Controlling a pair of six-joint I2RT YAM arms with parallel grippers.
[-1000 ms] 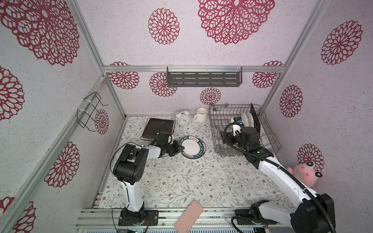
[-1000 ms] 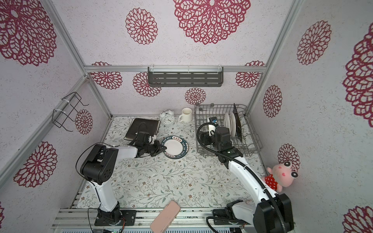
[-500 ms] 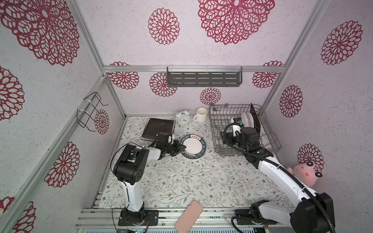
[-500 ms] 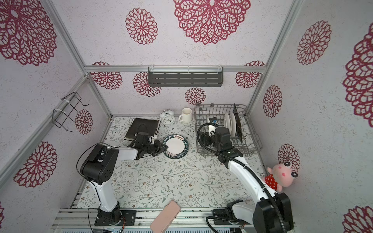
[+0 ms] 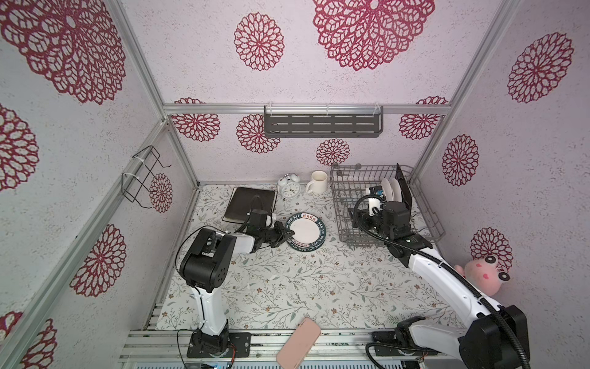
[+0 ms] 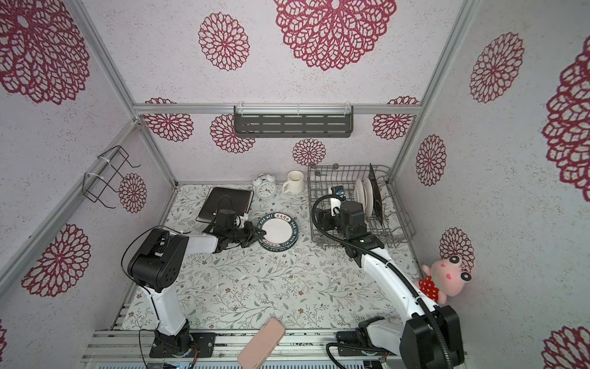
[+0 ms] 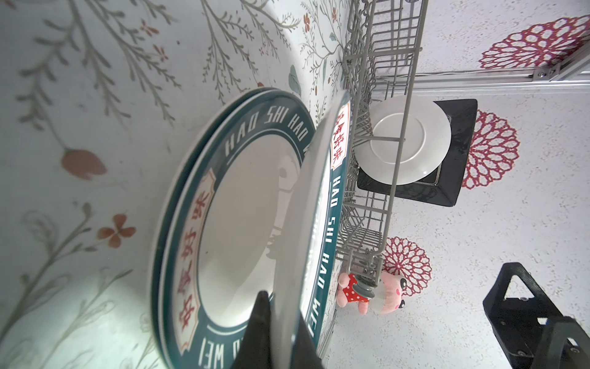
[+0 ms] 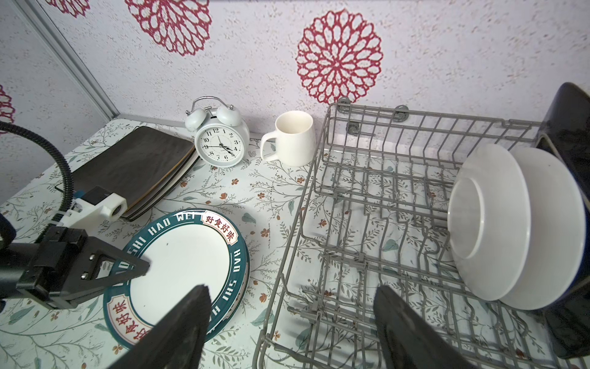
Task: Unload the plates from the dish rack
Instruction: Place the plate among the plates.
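Note:
My left gripper (image 5: pixel 285 235) (image 7: pixel 281 338) is shut on the rim of a round white plate with a dark lettered rim (image 5: pixel 305 234) (image 6: pixel 277 233) (image 7: pixel 306 204). That plate tilts just above a like plate (image 7: pixel 191 204) lying on the table. The grey wire dish rack (image 5: pixel 426 220) (image 8: pixel 376 179) holds two round white plates (image 5: pixel 391 191) (image 8: pixel 485 223) upright against a black-backed square plate (image 5: pixel 404 187) (image 8: pixel 571 121). My right gripper (image 5: pixel 359 219) (image 8: pixel 292 319) hangs open over the rack's left side, holding nothing. Square plates (image 5: pixel 250 204) (image 8: pixel 134 166) lie stacked face down at the back left.
A white alarm clock (image 5: pixel 289 188) and a white mug (image 5: pixel 317 182) stand at the back beside the rack. A pink plush toy (image 5: pixel 482 274) sits at the right wall. A pink flat object (image 5: pixel 298 343) lies on the front rail.
The left gripper and its lettered plate have shifted only slightly over the plate on the table. The right arm has stayed put.

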